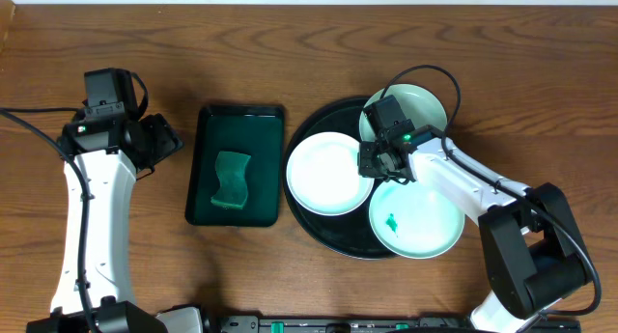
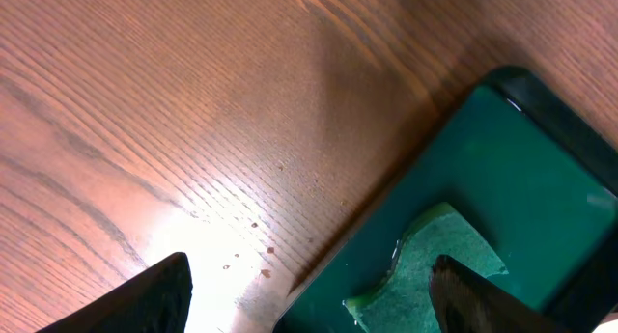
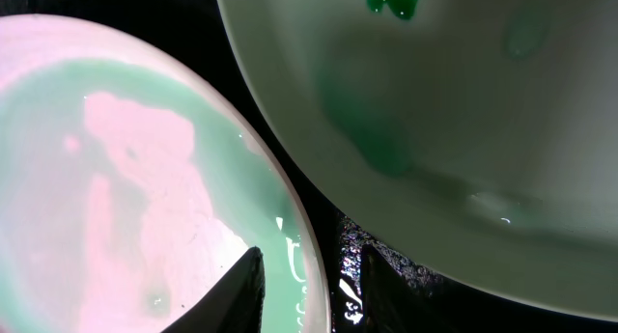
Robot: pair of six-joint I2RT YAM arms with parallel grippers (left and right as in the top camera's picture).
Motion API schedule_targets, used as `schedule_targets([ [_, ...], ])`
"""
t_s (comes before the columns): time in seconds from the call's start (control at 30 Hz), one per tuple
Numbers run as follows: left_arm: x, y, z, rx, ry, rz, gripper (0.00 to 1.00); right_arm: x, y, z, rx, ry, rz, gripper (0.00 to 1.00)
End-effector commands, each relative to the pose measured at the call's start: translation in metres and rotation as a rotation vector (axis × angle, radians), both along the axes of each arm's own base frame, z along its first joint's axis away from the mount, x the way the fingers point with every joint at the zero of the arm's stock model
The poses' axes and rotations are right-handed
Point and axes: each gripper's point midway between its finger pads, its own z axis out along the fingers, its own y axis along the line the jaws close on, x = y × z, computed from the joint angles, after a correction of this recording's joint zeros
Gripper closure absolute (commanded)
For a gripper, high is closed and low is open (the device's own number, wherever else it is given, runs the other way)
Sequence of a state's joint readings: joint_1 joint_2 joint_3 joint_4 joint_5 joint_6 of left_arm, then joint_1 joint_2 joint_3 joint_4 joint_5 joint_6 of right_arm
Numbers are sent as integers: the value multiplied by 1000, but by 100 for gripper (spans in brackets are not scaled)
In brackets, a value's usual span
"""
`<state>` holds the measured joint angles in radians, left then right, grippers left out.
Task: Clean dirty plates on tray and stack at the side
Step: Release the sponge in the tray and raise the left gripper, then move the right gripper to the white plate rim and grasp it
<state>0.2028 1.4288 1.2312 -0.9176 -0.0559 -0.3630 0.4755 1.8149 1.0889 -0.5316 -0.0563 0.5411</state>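
Note:
Three white plates lie on the round black tray [image 1: 333,116]: one at the left [image 1: 323,174], one at the back right [image 1: 417,106], and one at the front right [image 1: 425,227] with a small green smear. My right gripper [image 1: 370,164] hangs low over the tray between them. In the right wrist view the right gripper [image 3: 314,270] is open, its fingers set either side of the left plate's [image 3: 126,169] rim without touching it. The back right plate is just beyond. My left gripper [image 1: 166,140] is open and holds nothing.
A rectangular dark green tray [image 1: 208,121] with a green sponge [image 1: 232,179] sits left of the black tray. In the left wrist view, the left gripper [image 2: 309,280] hovers above the wood, left of the green tray. Small crumbs dot the wood.

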Motion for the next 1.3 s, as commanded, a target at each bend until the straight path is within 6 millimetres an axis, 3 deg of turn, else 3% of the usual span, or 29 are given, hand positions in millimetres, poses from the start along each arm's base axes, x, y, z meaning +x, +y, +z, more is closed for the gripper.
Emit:
schedule_targets([
  [0.0,1,3,6,9,-14,12,21,-5,3,-8,-8,22,11,69],
  [0.27,1,3,6,9,-14,12,20,-7,2,-16,-17,40,12,76],
  [1.03,1,3,6,9,-14,12,20,-8,3,-17,-64,16,26,76],
  [1.27,1,3,6,9,-14,12,20,-8,4,-17,-64,16,23,82],
])
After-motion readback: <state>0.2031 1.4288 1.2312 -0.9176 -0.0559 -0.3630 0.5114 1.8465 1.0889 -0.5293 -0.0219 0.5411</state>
